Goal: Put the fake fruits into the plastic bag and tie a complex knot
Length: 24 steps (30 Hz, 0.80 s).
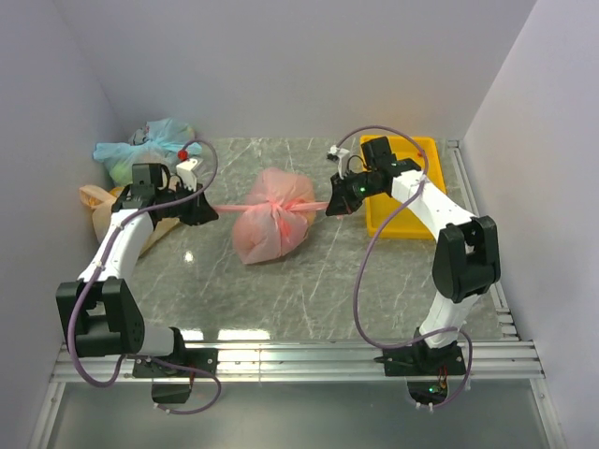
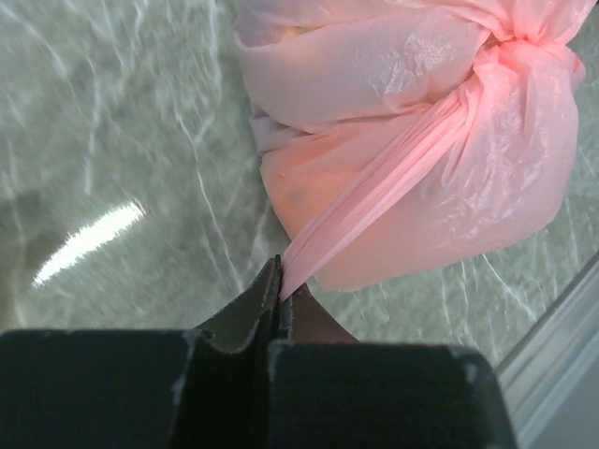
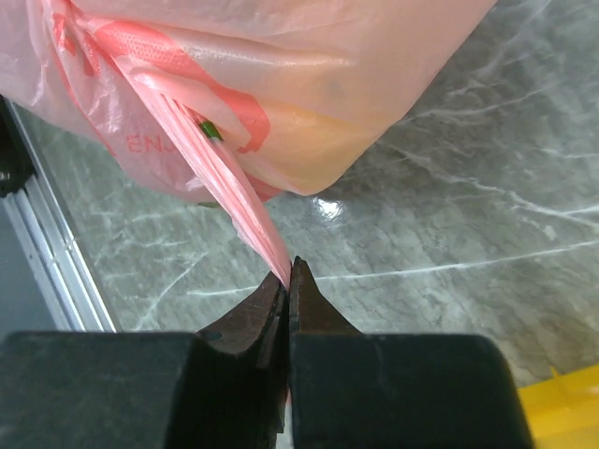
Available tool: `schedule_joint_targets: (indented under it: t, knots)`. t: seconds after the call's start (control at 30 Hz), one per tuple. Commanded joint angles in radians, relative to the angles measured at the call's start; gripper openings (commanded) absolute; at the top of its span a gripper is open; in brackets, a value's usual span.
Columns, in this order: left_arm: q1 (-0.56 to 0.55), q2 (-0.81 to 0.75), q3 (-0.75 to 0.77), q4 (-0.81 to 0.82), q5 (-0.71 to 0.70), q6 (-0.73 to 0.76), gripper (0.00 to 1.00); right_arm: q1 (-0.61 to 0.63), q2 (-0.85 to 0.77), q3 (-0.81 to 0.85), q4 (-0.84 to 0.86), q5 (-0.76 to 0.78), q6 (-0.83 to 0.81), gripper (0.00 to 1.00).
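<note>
Top external view: the plastic bag (image 1: 273, 224) lies bulging at the middle of the marble table (image 1: 374, 281), gathered into a knot (image 1: 281, 207) on top. The left gripper (image 1: 208, 211) sits at the bag's 9 o'clock and the right gripper (image 1: 332, 206) at its 3 o'clock. From the knot the left strand (image 1: 229, 208) and the right strand (image 1: 314, 205) each run taut to a claw. A yellow tray (image 1: 426, 150) lies behind the right arm. A blue-green tied bag (image 1: 140, 154) and a peach tied bag (image 1: 94, 201) sit toward 10 o'clock.

Left wrist view: the claw's fingers are pressed together at 6 o'clock, pinching the end of the left strand. The strand climbs toward 1 o'clock to the knot at the frame's top right. The bag's body fills the upper right, near the fingertips but apart from them.

Right wrist view: the claw is likewise clamped flat on the right strand at 6 o'clock. That strand rises toward 11 o'clock into the bag, which hangs across the top. A yellow-orange shape (image 3: 346, 140) shows through the film, its kind unclear. A tray corner shows at 4 o'clock.
</note>
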Motion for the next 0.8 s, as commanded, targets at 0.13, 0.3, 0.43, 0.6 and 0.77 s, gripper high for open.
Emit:
schedule_joint_targets:
  t: [0.13, 0.3, 0.43, 0.6, 0.77]
  knots:
    - [0.229, -0.009, -0.020, 0.024, -0.358, 0.093, 0.00, -0.247, 0.024, -0.011, -0.152, 0.385, -0.088, 0.00]
    - [0.154, 0.041, 0.059, 0.045, -0.330, 0.043, 0.01, -0.186, 0.044, 0.093, -0.140, 0.323, -0.021, 0.00]
    - [0.100, 0.123, 0.143, 0.096, -0.357, -0.006, 0.00, -0.123, 0.129, 0.265, -0.133, 0.305, 0.027, 0.00]
    - [0.077, 0.264, 0.302, 0.110, -0.386, -0.078, 0.00, -0.075, 0.291, 0.449, -0.120, 0.321, 0.091, 0.00]
    - [0.047, 0.428, 0.425, 0.139, -0.359, -0.118, 0.01, -0.060, 0.420, 0.529, -0.035, 0.441, 0.114, 0.00]
